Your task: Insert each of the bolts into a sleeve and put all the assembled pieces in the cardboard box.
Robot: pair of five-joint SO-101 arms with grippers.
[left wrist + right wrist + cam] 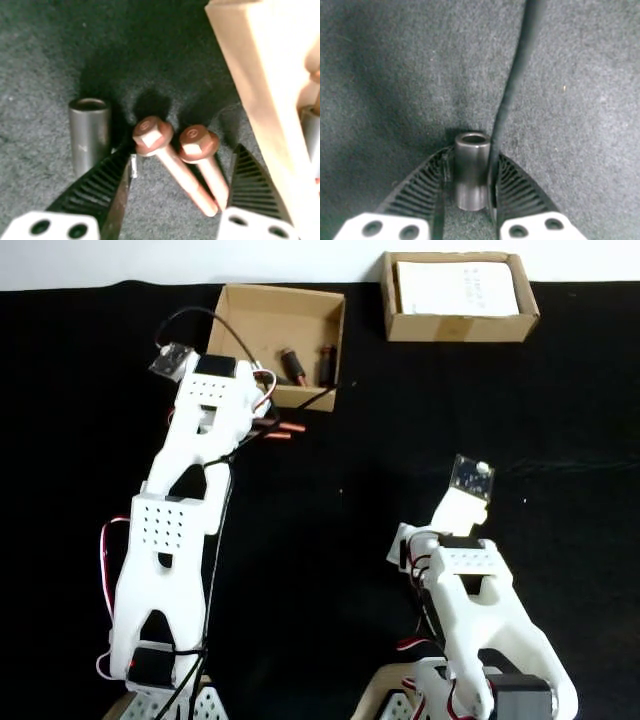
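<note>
Two copper-coloured, hex-headed flanged metal bolts point(172, 162) lie side by side on the fuzzy black cloth point(50, 60), between the released ribbed fingers of the left gripper point(184, 150). They are near the smooth cardboard box point(265, 75), which the frame edge cuts off. Their head stamps are illegible. The right gripper point(471, 155) clasps a dark grey cylindrical metal sleeve point(470, 185).

A bolt point(167, 160) and a second bolt point(206, 162) lie side by side on the table point(400, 460), between a loose sleeve point(90, 132) and the cardboard box point(265, 90) wall. The left gripper point(185, 150) straddles both bolts, fingers apart. Three assembled pieces point(293, 362) lie in that box. A second box point(455, 327) sits farther right. The right gripper point(470, 200) clasps another sleeve point(471, 170)
</note>
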